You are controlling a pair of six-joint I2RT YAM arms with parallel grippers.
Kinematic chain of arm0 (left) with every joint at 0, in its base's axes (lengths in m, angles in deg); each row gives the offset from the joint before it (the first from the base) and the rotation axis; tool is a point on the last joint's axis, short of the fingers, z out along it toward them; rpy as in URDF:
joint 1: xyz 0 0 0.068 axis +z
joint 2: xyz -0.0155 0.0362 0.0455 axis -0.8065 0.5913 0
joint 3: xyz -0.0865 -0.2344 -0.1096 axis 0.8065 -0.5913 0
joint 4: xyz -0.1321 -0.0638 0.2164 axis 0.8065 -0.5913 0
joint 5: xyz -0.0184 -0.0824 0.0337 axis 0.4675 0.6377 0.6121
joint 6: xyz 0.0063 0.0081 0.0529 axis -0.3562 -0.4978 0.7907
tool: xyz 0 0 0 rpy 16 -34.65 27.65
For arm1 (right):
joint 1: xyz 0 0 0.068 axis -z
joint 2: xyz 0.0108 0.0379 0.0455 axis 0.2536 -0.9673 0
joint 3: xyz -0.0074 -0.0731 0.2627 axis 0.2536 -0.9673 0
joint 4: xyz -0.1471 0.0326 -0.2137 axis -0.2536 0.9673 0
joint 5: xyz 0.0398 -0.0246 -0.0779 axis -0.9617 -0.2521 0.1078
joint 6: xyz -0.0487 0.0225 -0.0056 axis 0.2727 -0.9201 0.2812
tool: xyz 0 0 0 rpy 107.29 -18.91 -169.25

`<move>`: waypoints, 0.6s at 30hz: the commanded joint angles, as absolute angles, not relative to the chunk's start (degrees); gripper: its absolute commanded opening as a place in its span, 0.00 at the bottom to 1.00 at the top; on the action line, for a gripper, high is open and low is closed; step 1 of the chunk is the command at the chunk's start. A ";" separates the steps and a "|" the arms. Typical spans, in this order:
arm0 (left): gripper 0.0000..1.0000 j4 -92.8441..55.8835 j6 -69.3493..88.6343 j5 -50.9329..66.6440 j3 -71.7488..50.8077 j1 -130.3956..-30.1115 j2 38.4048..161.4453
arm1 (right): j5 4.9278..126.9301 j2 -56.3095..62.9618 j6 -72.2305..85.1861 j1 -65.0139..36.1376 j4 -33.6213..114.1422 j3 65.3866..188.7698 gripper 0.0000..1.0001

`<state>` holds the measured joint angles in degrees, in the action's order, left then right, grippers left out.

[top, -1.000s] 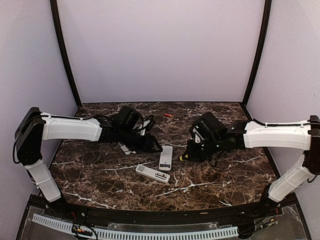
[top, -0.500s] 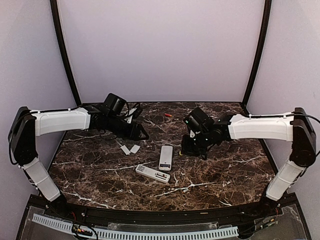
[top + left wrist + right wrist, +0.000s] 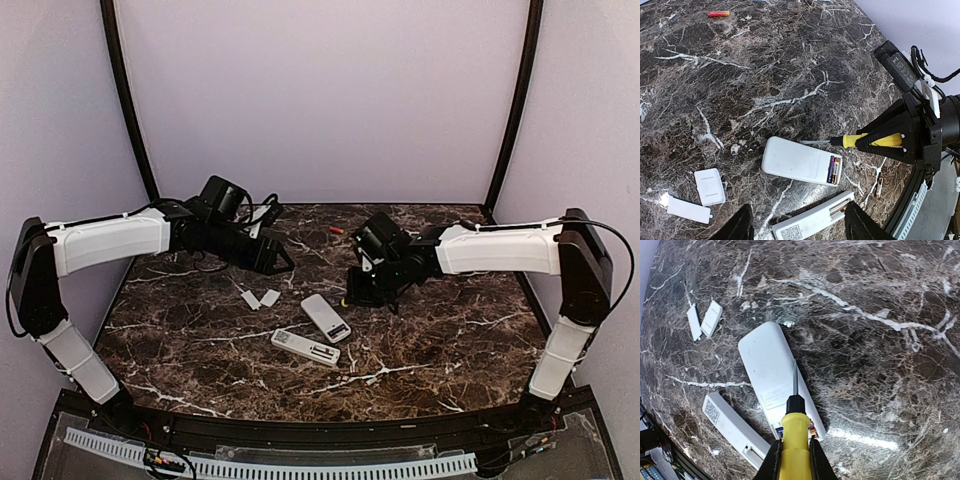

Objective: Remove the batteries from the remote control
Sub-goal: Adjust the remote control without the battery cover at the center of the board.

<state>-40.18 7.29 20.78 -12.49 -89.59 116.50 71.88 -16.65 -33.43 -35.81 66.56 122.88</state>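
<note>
We show the right pincer (image 3: 792,462) clamped on the yellow-handled tool (image 3: 795,432), tip at the remote (image 3: 765,365). Batteries (image 3: 834,170) sit in its compartment. The left pincer (image 3: 797,226) gapes empty.

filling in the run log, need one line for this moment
right end effector: shut on screwdriver, tip over wide remote | batteries: in its bay | left end effector: open, empty | covers: off, lying loose

White remote control (image 3: 795,162), yellow-handled screwdriver (image 3: 794,432), red battery (image 3: 718,13), dark white-veined marble table (image 3: 790,60)
</note>
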 commanded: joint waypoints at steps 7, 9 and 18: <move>0.63 -39.71 5.24 28.08 -11.93 -89.24 120.63 | 64.50 -15.82 -27.29 -35.94 59.45 123.85 0.00; 0.63 -39.39 4.41 28.39 -11.51 -89.26 122.54 | 67.22 -14.62 -27.46 -35.95 61.24 123.94 0.00; 0.60 -42.10 3.71 27.72 -6.20 -89.90 133.46 | 73.26 -8.08 -28.00 -35.58 71.33 120.65 0.00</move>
<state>-40.11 4.08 27.25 -9.47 -89.61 131.32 70.91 -11.34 -28.51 -35.81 67.50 122.91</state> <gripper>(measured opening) 0.606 0.138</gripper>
